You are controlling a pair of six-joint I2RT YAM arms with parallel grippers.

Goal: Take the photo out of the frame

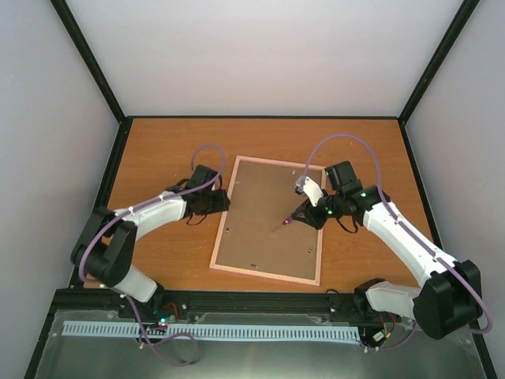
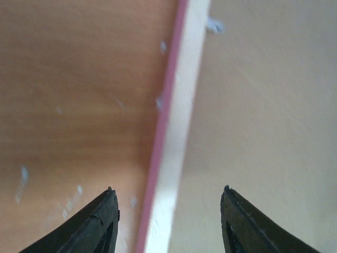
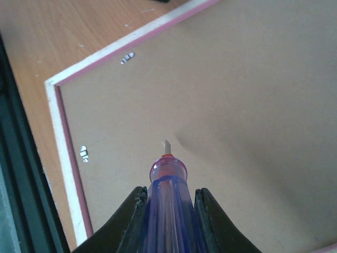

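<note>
The frame [image 1: 268,221] lies face down on the table, its brown hardboard back up, with pale wood edging and a pink rim. The photo is hidden under the backing. My right gripper [image 1: 296,217] is shut on a purple-handled screwdriver [image 3: 168,205], whose tip [image 3: 167,145] points at the backing [image 3: 237,105], just above it. My left gripper [image 1: 225,197] is open at the frame's left edge; in the left wrist view its fingers [image 2: 97,224] straddle the pale rail [image 2: 176,137] without touching it.
Small metal retaining tabs [image 3: 84,153] sit along the backing's edges, another one [image 3: 127,57] near the corner. The wooden table [image 1: 158,150] surrounds the frame. A black ledge [image 1: 252,300] runs along the near side.
</note>
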